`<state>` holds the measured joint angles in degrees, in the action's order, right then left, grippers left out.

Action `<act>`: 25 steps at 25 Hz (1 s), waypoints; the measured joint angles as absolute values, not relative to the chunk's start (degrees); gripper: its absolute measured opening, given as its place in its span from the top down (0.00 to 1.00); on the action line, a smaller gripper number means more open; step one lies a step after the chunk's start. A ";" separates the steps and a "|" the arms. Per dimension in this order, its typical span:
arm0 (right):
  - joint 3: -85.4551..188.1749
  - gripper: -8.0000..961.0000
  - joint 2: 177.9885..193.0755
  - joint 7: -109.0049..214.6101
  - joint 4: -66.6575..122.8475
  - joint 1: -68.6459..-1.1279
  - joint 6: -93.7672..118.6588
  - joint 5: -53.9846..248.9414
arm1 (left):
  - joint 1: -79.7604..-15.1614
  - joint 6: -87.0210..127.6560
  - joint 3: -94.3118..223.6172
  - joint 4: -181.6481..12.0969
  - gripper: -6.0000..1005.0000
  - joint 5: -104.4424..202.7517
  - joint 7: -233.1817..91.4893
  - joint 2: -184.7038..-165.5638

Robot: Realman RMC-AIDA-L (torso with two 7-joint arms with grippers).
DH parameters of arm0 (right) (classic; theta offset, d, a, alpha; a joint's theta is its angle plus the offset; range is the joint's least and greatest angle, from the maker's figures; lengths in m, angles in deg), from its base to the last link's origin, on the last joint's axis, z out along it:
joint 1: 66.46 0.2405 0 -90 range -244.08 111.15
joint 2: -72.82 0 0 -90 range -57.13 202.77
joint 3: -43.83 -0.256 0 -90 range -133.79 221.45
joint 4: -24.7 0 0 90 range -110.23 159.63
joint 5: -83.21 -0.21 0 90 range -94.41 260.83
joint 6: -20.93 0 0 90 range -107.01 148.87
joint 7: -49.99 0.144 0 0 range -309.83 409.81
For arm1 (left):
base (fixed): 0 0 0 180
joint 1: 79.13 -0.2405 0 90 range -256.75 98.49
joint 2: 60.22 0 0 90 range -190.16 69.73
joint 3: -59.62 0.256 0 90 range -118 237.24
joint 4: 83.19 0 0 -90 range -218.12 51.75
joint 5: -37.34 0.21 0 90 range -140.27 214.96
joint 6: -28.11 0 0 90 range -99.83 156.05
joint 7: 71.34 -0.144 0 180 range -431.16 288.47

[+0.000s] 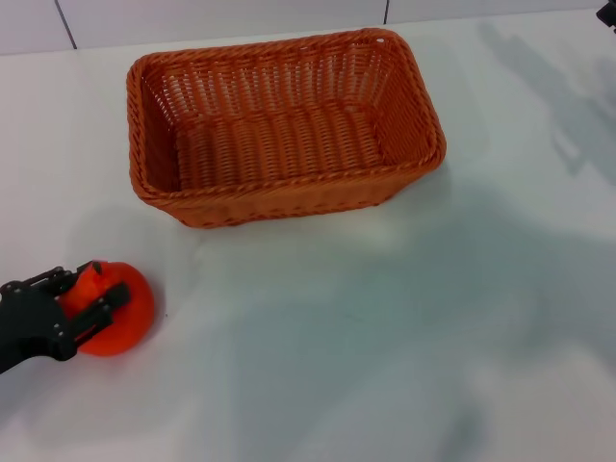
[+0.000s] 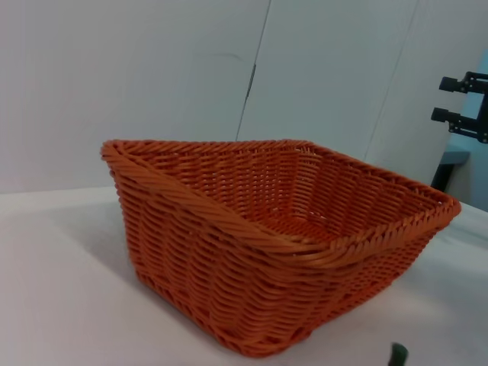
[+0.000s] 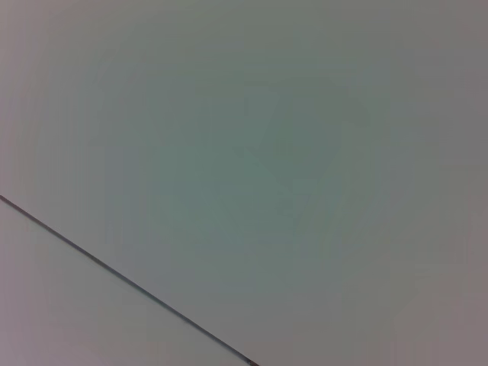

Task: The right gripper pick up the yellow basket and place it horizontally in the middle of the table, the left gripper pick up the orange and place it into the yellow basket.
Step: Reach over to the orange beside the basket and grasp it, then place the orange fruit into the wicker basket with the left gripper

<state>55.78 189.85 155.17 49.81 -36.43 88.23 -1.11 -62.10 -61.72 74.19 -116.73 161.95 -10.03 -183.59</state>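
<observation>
The basket (image 1: 279, 197), orange-brown wicker, stands empty on the white table (image 1: 385, 327) at the middle back, long side across. It fills the left wrist view (image 2: 267, 252). The orange (image 1: 123, 318) rests on the table at the near left, in front of the basket's left end. My left gripper (image 1: 85, 292) is closing on the orange, one finger (image 1: 101, 306) lying across its top. My right gripper (image 1: 609, 12) is at the far right corner, off the basket. In the left wrist view it (image 2: 450, 101) shows beyond the basket with its jaws apart and empty.
A pale wall with panel seams (image 1: 64, 24) runs behind the table. Bare tabletop lies in front of and to the right of the basket. The right wrist view shows only a plain pale surface with one dark seam (image 3: 122, 278).
</observation>
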 joint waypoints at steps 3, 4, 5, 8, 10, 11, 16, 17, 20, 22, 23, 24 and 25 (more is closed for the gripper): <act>55.78 0.37 189.78 155.17 49.81 -36.35 88.10 -1.02 | -61.99 -62.05 73.97 -116.88 0.46 161.70 -10.04 -183.55; 55.78 0.37 189.76 155.17 49.81 -36.35 88.06 -1.02 | -61.94 -62.73 73.86 -117.03 0.48 161.61 -10.03 -183.43; 55.78 0.37 189.73 155.17 49.81 -36.34 88.04 -1.02 | -61.79 -64.42 73.50 -117.35 0.50 161.57 -9.97 -183.14; 55.78 0.37 189.64 155.18 49.81 -36.38 88.01 -1.09 | -61.03 -70.68 70.21 -118.11 0.56 161.50 -9.60 -182.13; 55.62 0.37 189.62 155.02 49.81 -36.52 88.05 -1.22 | -59.91 -75.74 65.56 -117.85 0.60 161.36 -9.53 -181.08; 55.51 0.37 189.62 154.87 49.82 -36.56 88.15 -1.29 | -59.18 -77.79 63.32 -117.17 0.61 161.12 -9.52 -180.42; 55.34 0.37 189.66 154.47 49.84 -36.69 88.57 -1.34 | -53.64 -81.71 59.46 -112.00 0.68 157.13 -7.54 -178.39; 55.32 0.37 189.73 154.44 49.84 -36.69 88.58 -1.34 | -52.15 -81.17 59.52 -111.09 0.69 156.44 -6.99 -178.30; 55.29 0.37 189.93 153.98 49.82 -36.69 88.55 -1.35 | -46.32 -76.02 59.89 -108.31 0.72 155.96 -4.92 -178.63; 55.32 0.37 190.02 153.68 49.50 -36.74 88.57 -1.35 | -42.97 -70.51 59.99 -107.07 0.74 156.03 -3.96 -179.46; 55.38 0.37 190.04 153.59 49.30 -36.77 88.59 -1.34 | -41.26 -67.05 60.00 -106.48 0.75 156.04 -3.81 -180.21; 55.50 0.37 190.04 153.58 48.98 -36.82 88.68 -1.35 | -39.61 -63.29 60.00 -106.07 0.72 155.99 -3.79 -181.01; 55.58 0.37 190.02 153.55 48.74 -36.88 88.88 -1.34 | -39.61 -63.29 60.00 -106.07 0.70 155.99 -3.79 -181.01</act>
